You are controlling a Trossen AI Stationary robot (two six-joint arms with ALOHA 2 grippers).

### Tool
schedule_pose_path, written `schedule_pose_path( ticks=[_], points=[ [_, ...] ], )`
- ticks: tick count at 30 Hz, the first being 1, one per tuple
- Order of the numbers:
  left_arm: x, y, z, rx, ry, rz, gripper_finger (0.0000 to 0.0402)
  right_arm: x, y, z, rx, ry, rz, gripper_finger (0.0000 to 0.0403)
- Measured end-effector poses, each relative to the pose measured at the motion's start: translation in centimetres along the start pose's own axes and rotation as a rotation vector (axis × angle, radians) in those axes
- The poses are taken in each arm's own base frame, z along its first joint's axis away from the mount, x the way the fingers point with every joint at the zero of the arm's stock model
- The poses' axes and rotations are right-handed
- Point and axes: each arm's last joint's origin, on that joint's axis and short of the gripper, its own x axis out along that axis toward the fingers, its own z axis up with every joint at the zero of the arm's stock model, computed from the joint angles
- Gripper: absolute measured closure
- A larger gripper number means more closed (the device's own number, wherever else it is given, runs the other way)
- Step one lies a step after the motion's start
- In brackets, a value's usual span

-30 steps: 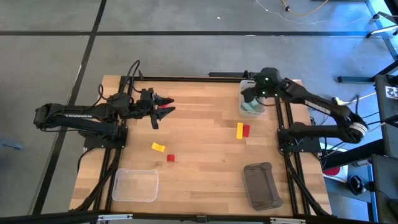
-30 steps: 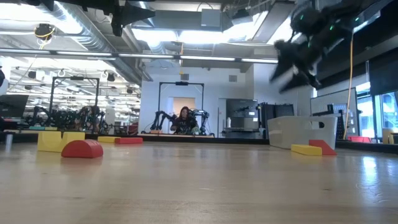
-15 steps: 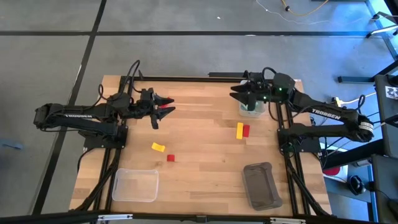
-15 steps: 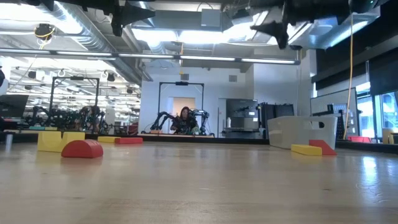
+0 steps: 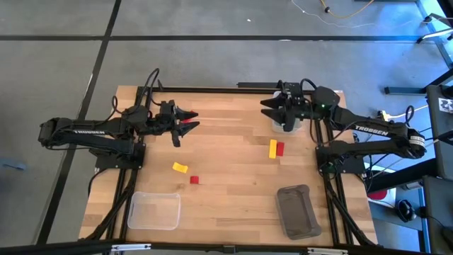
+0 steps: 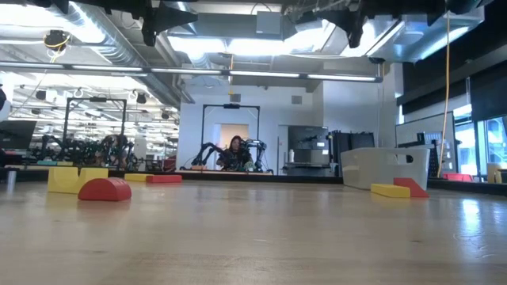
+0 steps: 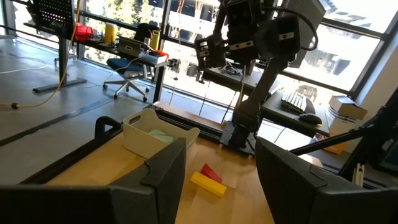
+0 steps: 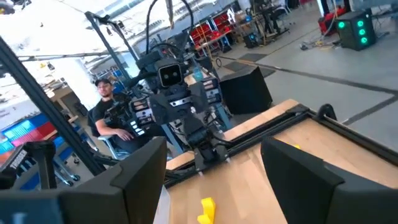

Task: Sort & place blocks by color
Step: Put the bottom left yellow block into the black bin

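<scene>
Right claw (image 5: 272, 108), fingers spread and empty, hovers upper right of the tabletop (image 5: 226, 156) beside a clear bin (image 5: 286, 125). Left claw (image 5: 191, 120), also spread, waits upper left. Yellow bar (image 5: 272, 148), long axis vertical, touches red block (image 5: 280, 148). "TROSSEN" marks both arms.

arms: black, jointed | lettering: white on the links | cables: black loops | fingers (image 7: 163, 180): dark, flat

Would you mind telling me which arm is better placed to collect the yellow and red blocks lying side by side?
The right, probably. The right gripper hangs open just beyond the yellow block and red block; the left gripper, also open, waits across the table, nearer the other two loose blocks.
</scene>
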Motion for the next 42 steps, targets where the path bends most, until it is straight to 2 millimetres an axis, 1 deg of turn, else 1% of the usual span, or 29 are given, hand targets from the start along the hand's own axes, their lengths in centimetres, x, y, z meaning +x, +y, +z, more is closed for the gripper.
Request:
schedule_pose_path(
  ticks=[10, 42],
  points=[
    [0.0, 0.0, 0.0, -0.001, 0.000, 0.000, 0.0217, 0.3, 1.3, -0.2, -0.240, -0.019, 0.073, 0.0141],
    [0.0, 0.0, 0.0, -0.003, 0.000, 0.000, 0.0217, 0.3, 1.5, -0.3, -0.247, -0.015, 0.082, 0.0141]
  ],
)
